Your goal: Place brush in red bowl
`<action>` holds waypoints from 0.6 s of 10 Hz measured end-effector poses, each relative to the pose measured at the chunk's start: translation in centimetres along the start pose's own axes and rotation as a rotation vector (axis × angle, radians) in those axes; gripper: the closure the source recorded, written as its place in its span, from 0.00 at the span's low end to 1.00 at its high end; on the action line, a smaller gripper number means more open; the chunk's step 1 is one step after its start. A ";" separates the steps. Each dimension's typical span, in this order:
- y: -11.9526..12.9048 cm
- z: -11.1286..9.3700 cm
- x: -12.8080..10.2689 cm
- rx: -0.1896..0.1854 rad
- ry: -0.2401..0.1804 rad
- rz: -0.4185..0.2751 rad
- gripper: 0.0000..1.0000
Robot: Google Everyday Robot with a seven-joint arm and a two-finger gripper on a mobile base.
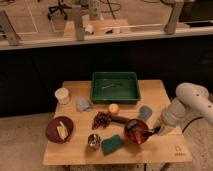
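The gripper (151, 131) over the red bowl (136, 131) holds the brush.

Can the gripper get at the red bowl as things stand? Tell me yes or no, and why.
Probably yes. The gripper is already at the right rim of the red bowl, and nothing on the table stands between them.

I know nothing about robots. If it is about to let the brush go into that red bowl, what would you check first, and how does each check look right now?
1. Gripper at the red bowl's right edge: ok.
2. Brush over the bowl's inside: ok, a dark slim shape lies across it.
3. Brush resting on the bowl's bottom: cannot tell.
4. Bowl fully on the table: ok.
5. Teal sponge apart from the bowl: ok, beside it on the left.
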 end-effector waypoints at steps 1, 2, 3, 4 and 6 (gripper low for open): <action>0.1 -0.1 -0.1 -0.005 0.010 -0.001 1.00; 0.3 -0.2 -0.2 -0.007 0.018 0.000 1.00; 0.4 -0.2 -0.2 -0.009 0.023 0.002 1.00; 0.5 -0.3 -0.2 -0.012 0.030 0.004 1.00; 0.6 -0.4 -0.2 -0.014 0.035 0.008 1.00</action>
